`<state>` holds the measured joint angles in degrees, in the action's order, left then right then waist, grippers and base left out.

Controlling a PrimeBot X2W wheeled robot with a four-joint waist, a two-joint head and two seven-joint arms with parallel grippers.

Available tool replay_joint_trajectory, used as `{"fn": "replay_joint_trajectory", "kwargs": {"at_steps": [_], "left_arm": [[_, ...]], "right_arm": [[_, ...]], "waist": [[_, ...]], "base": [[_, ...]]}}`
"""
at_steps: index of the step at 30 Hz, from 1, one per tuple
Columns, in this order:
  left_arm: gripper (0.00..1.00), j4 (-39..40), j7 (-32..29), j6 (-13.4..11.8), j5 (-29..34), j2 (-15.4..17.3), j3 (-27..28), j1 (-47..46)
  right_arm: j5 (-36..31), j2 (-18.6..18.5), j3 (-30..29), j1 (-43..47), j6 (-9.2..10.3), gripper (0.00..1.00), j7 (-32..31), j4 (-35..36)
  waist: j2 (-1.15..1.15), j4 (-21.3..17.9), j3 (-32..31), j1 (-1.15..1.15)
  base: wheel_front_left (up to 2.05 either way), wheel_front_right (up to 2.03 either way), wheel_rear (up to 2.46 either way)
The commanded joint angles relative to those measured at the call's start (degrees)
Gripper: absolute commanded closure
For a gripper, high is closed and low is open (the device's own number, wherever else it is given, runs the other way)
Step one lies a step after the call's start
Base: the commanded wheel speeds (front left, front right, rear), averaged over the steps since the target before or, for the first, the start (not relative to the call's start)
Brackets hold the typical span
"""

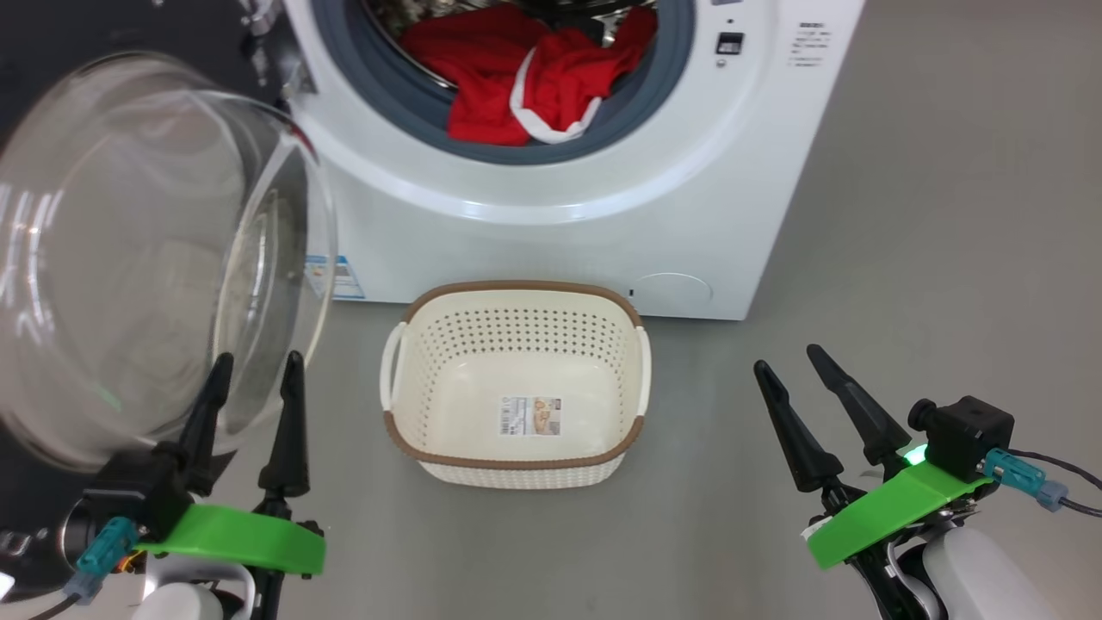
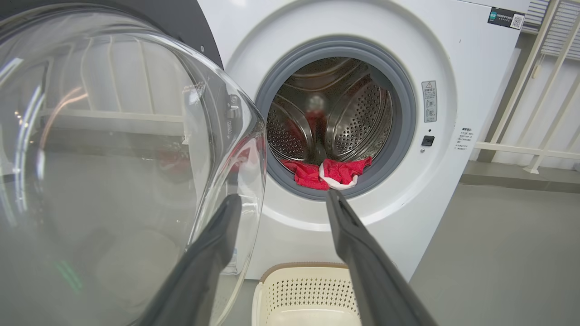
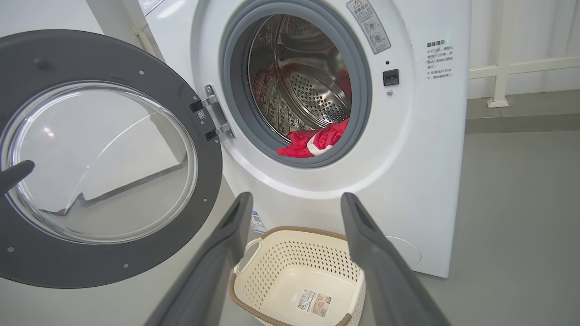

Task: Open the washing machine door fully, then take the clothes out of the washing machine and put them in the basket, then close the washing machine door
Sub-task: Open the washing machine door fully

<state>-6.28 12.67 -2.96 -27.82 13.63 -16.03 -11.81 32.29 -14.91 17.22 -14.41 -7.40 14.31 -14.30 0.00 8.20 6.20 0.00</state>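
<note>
Head view | washing machine door (image 1: 129, 258) swung open, left | red clothes (image 1: 516, 77) in washing machine (image 1: 560, 241) drum mouth | basket (image 1: 516, 288) on floor before it | left gripper (image 1: 258, 357) open by door glass | right gripper (image 1: 788, 357) open, holding nothing

Glossy glass door (image 1: 129, 258), perforated plastic basket (image 1: 516, 344)
</note>
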Motion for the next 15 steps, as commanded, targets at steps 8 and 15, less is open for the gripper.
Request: {"fn": "replay_joint_trajectory", "kwargs": {"at_steps": [8, 15], "left_arm": [[0.0, 1.1, 1.0, -0.8, 0.5, 0.7, 1.8, -0.2], [0.0, 1.6, 1.7, 0.0, 0.3, 0.5, 2.3, 0.5]], "right_arm": [[-0.7, -0.3, 0.2, -1.7, -0.09, 0.0, 0.7, 1.9], [-0.9, -0.6, 0.0, -1.7, -0.09, 0.0, 0.7, 2.1]], "waist": [[0.0, -4.4, -0.1, 0.0], [0.0, -6.6, -0.4, 0.0]], "base": [[0.0, 0.0, 0.0], [0.0, 0.0, 0.0]]}}
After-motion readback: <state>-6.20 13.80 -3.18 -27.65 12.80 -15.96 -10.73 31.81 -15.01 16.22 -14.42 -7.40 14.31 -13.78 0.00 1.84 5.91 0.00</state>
